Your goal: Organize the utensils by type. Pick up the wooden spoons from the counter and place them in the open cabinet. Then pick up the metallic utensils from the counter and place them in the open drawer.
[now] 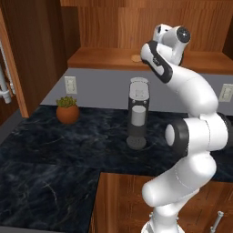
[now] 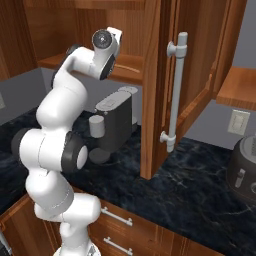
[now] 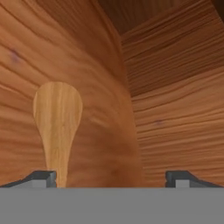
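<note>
1. The table point(image 1: 54, 150) is a black marble-look slab with pale veins, sitting on reddish-brown wood base units. A grey wall runs behind it with a white outlet point(image 1: 70, 84).
2. On the table, well below the gripper: a small plant in a terracotta pot point(image 1: 67, 110) off to one side, and a dark-and-silver coffee machine point(image 1: 138, 111) almost straight under the raised arm. In the right base view there's also a dark round appliance point(image 2: 243, 170) at the far edge of the table.
3. The open cabinet point(image 2: 132, 67) is warm brown wood with a plain shelf, and its door point(image 2: 195, 75) hangs open with a long silver bar handle point(image 2: 176, 92).
4. The arm is stretched up with its hand in over the cabinet shelf.
5. The gripper point(image 3: 111, 177) is spread wide open, both fingertips far apart at the bottom of the hand view, and a spoon's handle is between them, close to the left-side one. It isn't gripping anything.
6. A wooden spoon point(image 3: 57, 118) lies on the shelf just ahead of the gripper, oval bowl pointing away, handle running back toward the left-side fingertip point(image 3: 41, 177). Can't tell if the handle actually touches that fingertip.
7. In the left base view the spoon's bowl shows as a small pale oval on the shelf, right beside the hand.
</note>
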